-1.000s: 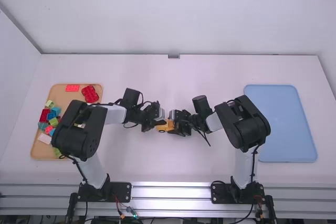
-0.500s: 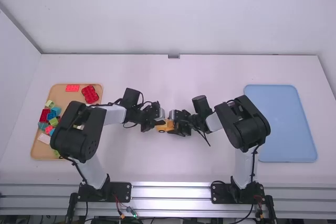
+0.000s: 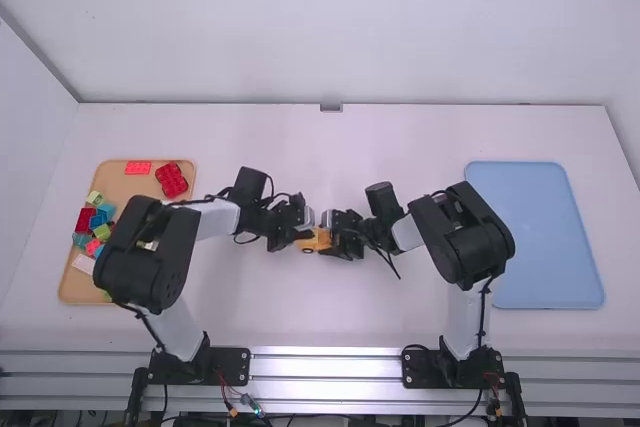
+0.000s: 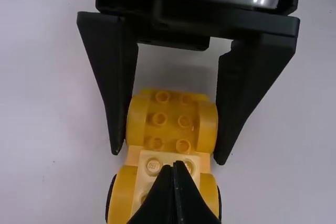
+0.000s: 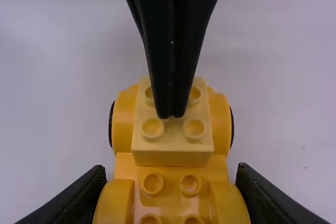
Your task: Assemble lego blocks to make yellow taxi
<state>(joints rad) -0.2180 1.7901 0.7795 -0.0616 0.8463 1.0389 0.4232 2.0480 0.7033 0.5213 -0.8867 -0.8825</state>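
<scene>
Seating pale block, likely: right gripper is clamping yellow base; left gripper, closed above, probably leaving the block next.

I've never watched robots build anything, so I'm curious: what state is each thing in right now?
Left gripper: closed, fingertips together at the pale yellow block
Right gripper: closed on the sides of the yellow car
Yellow car: partly built, studs bare
Pale yellow block: on the car, between the rounded sides
Tan tray: holding mixed blocks
Blue tray: lying flat
</scene>
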